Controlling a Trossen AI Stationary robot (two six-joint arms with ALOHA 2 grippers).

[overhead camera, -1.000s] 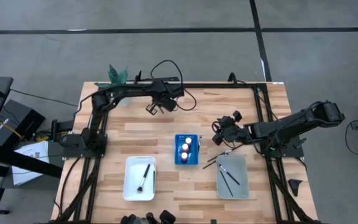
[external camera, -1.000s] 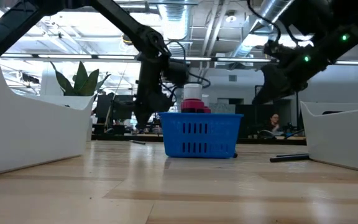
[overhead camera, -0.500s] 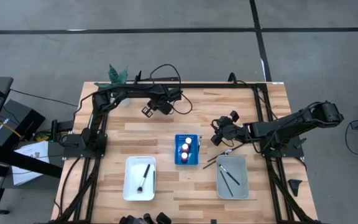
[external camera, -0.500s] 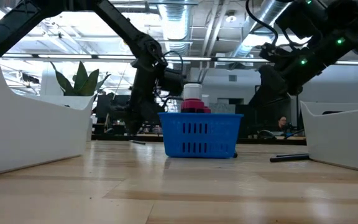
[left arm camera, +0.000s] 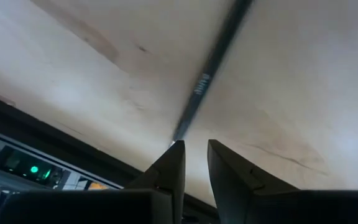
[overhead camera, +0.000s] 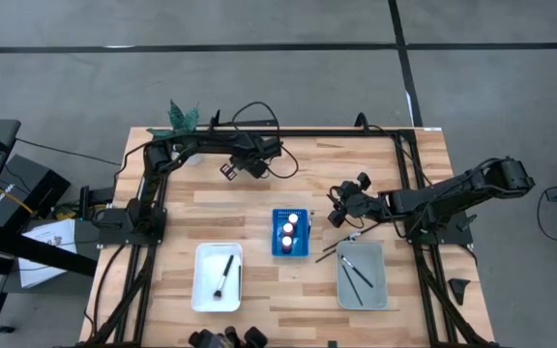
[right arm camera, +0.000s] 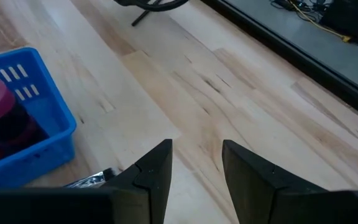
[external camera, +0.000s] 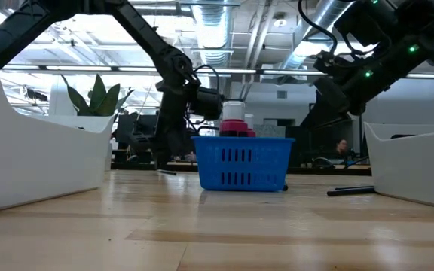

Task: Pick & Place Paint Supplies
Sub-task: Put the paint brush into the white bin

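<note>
1. Brush (left arm camera: 211, 73): a thin dark-handled brush lies flat on the wooden table (overhead camera: 375, 164) near its far edge, directly ahead of the left gripper (left arm camera: 194, 155). In the left wrist view its near tip sits just beyond the fingertips.
2. Left gripper state: the jaws stand slightly parted with a narrow gap between them, and nothing is held. The brush is not yet between the fingers.
3. Recommended approach: widen the jaws a little, centre the gap over the handle, and descend until both pads flank it. The handle is thin and round, so it will likely roll or skid if only one finger touches it first.
4. Grip point: take the handle some way in from the tip, not at the very end, so that the brush does not pivot when lifted.
5. Right gripper (right arm camera: 196, 163): it hovers over bare wood just beside the blue rack (overhead camera: 291, 234), jaws parted and empty.
6. Other supplies: red paint bottles (overhead camera: 289, 230) stand in the blue rack. A brush and a thinner tool lie in the white tray (overhead camera: 203, 290), more brushes lie in the grey tray (overhead camera: 379, 280), and two more brushes lie on the table close to the grey tray.
7. Surface: light wooden planks framed by a dark rail.
8. Room: grey floor around the table, a green plant (overhead camera: 183, 116) at the far corner, and bright ceiling lights and ducting beyond.
</note>
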